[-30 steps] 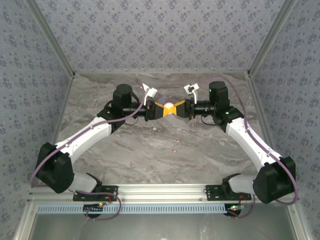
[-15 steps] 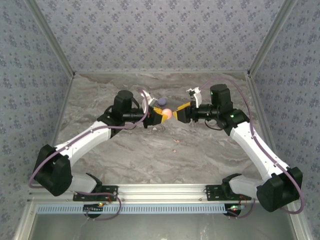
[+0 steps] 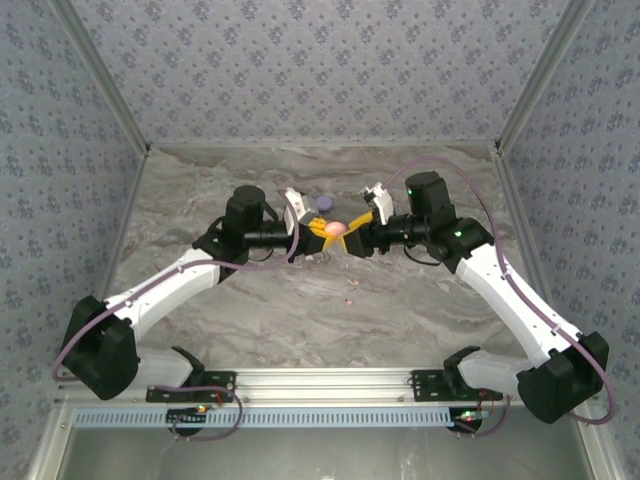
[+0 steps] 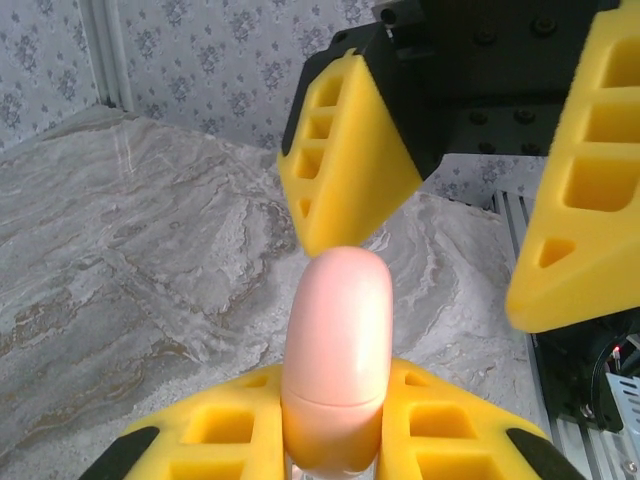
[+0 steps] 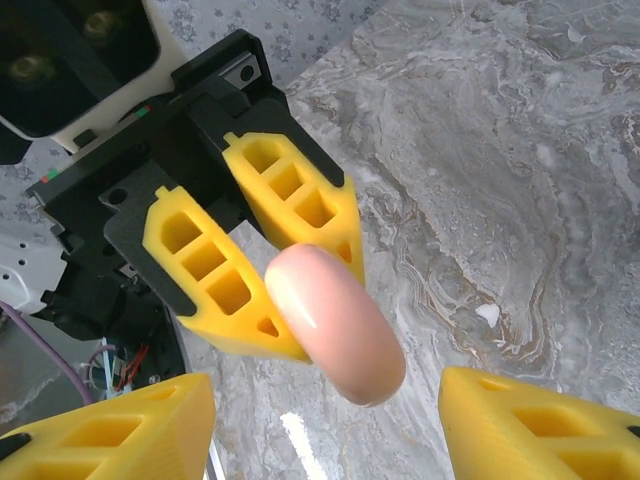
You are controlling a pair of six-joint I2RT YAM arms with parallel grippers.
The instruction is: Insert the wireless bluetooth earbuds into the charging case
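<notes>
A salmon-pink charging case, rounded and shut, is clamped at its lower end between my left gripper's yellow fingers and held above the marble table. My right gripper faces it with the jaws open on either side of the case's free end, not touching it. From above, the left gripper and the right gripper meet tip to tip over the middle of the table, with the pink case between them. Two tiny pink earbuds lie on the table nearer the arms' bases.
A lilac round case lies on the table just behind the grippers. A small white speck sits on the marble below the right gripper. Patterned walls close in the table on three sides.
My right gripper has opened and let go of the pink case, which stays in the left gripper. Both wrists have shifted, and the lilac case now shows behind them.
</notes>
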